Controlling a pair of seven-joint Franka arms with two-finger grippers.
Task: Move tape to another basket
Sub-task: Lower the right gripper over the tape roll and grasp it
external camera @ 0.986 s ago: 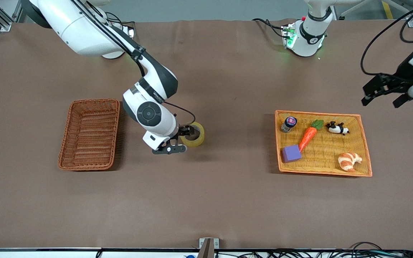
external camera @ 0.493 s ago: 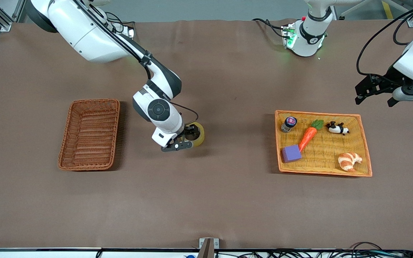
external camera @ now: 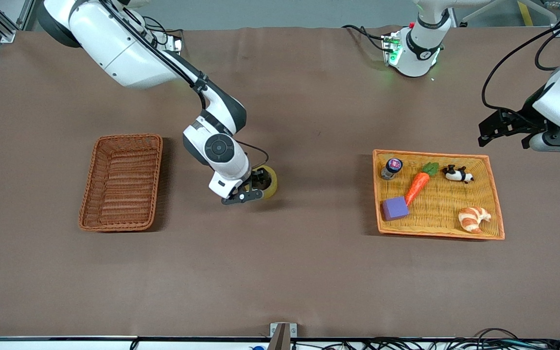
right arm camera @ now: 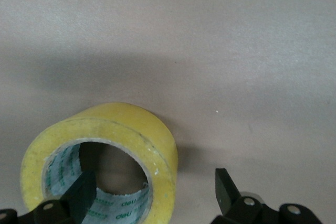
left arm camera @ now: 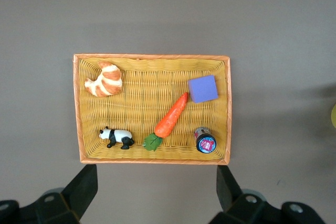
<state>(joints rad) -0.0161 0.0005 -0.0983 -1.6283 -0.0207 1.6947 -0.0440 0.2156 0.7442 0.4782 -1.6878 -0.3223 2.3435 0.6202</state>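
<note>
Right gripper (external camera: 253, 190): jaws apart, straddling the wall of the tape roll (external camera: 266, 182), one finger (right arm camera: 84, 190) in the core; roll flat on the bench (external camera: 280, 272), between the wicker basket (external camera: 122, 182) and the orange-yellow basket (external camera: 496, 194). Left gripper (external camera: 506, 131): jaws apart, waiting above the bench beside the orange-yellow basket.

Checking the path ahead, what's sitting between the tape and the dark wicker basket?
Only the right gripper and its arm, at the tape; bare table up to the basket, seen in the front view.
</note>
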